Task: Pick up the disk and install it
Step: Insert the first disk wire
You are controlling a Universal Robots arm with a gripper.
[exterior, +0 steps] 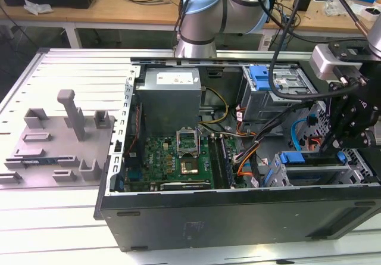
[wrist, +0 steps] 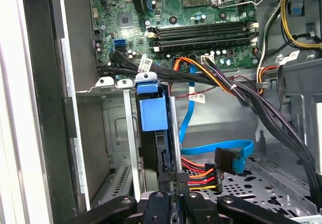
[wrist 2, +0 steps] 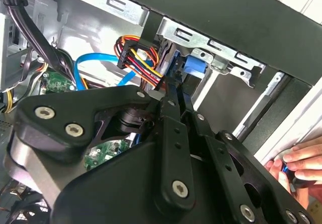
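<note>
A: Where was the disk [wrist: 152, 112]?

B: On edge in the drive cage [wrist: 108, 133], at the corner of the open case [exterior: 238, 217] on the exterior view's right. Its blue bracket faced the first wrist view, with the silver edge just beside it.

A: And the gripper [exterior: 337, 152]?

B: Reached down into that same cage. In both wrist views the fingers [wrist: 184, 183] sat drawn in close, nearly parallel, clamped on the disk's thin edge.

A: What lay near it?

B: A blue cable [wrist: 188, 118] ran down beside the disk, and a bundle of red, orange and yellow wires [wrist: 201, 176] with a black plug lay just by the fingertips. The motherboard [exterior: 172, 158] was further in.

A: Anything outside the case?

B: A grey fixture [exterior: 59, 140] with upright posts stood on the worktop [exterior: 47, 229], well apart, on the exterior view's left. In the second wrist view a person's hand [wrist 2: 297, 166] rested at the case's outer edge.
</note>
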